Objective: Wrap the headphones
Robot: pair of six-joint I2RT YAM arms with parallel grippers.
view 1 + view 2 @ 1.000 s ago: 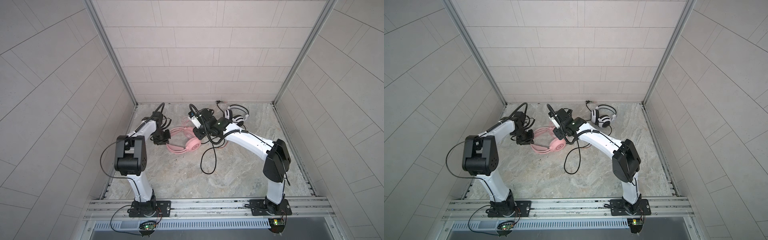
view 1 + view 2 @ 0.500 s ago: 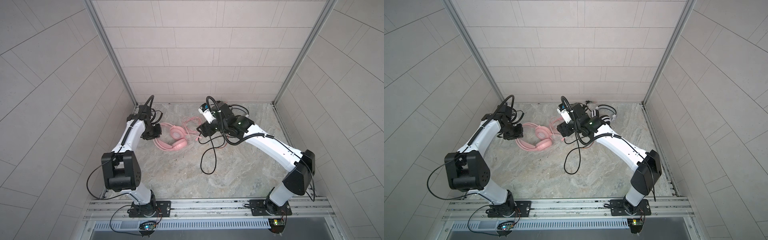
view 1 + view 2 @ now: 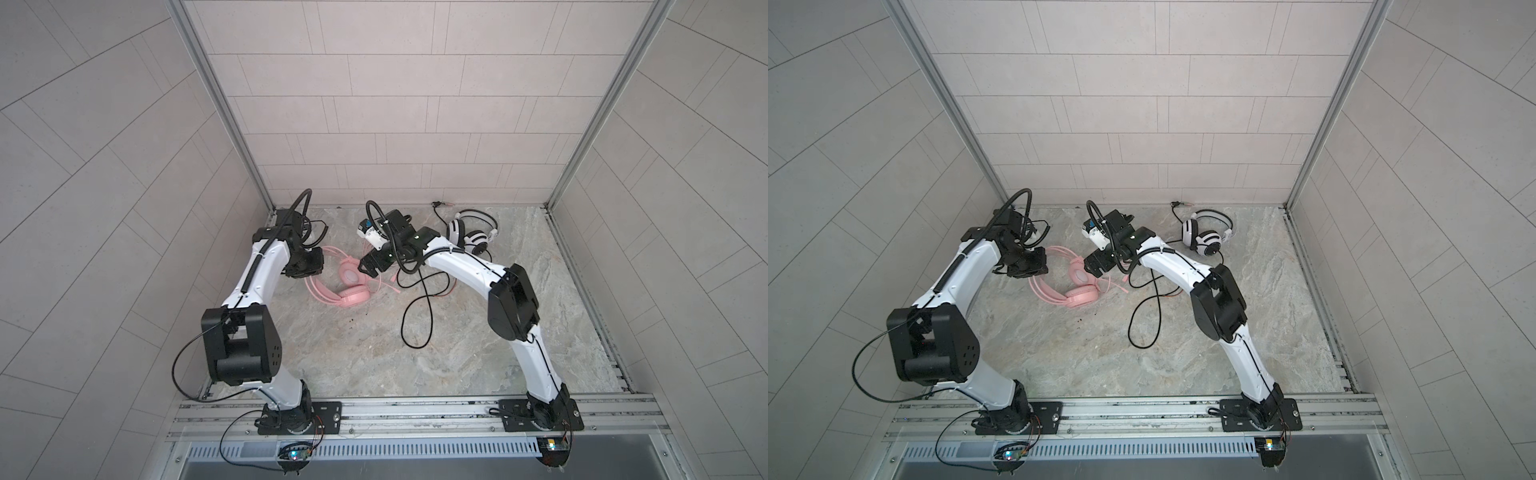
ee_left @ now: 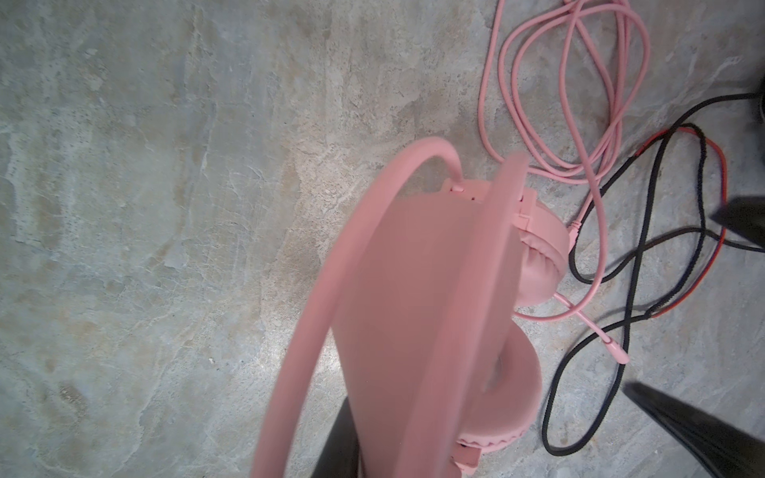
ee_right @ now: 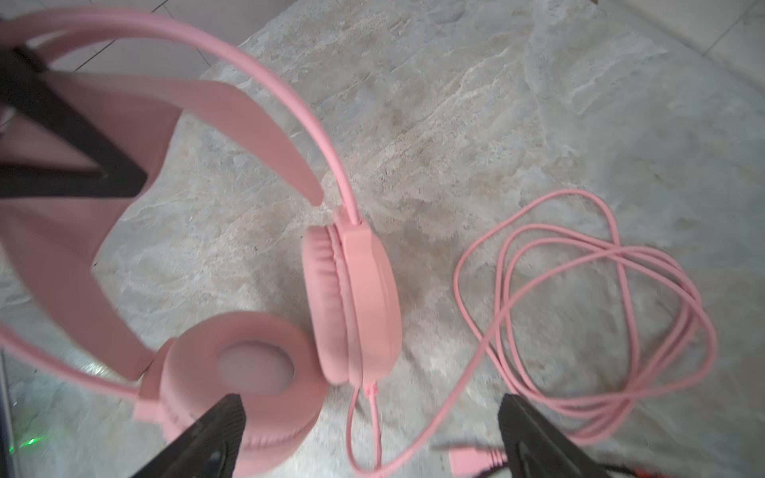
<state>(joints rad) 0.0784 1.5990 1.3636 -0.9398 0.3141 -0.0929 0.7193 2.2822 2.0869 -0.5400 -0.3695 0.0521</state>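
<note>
Black cable [image 4: 701, 178], pink headset [image 3: 353, 297], white-and-black striped headset [image 3: 473, 239].

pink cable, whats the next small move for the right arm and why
Probably lower the right gripper onto the pink cable near the ear cup and close. Its jaws stand wide open, empty; the cable lies loosely coiled beside the pink headset, which the left gripper clamps.

**Close on the pink headset [image 4: 414, 310]**

Fills mid-frame, blurred, headband arching near the lens, both ear cups beyond it. Trails a thin pink cable [image 4: 563, 173] in loose loops over the marbled stone surface [image 4: 145, 207], overlapping a black cable [image 4: 644, 231] paired with a red strand [image 4: 722, 174].
</note>
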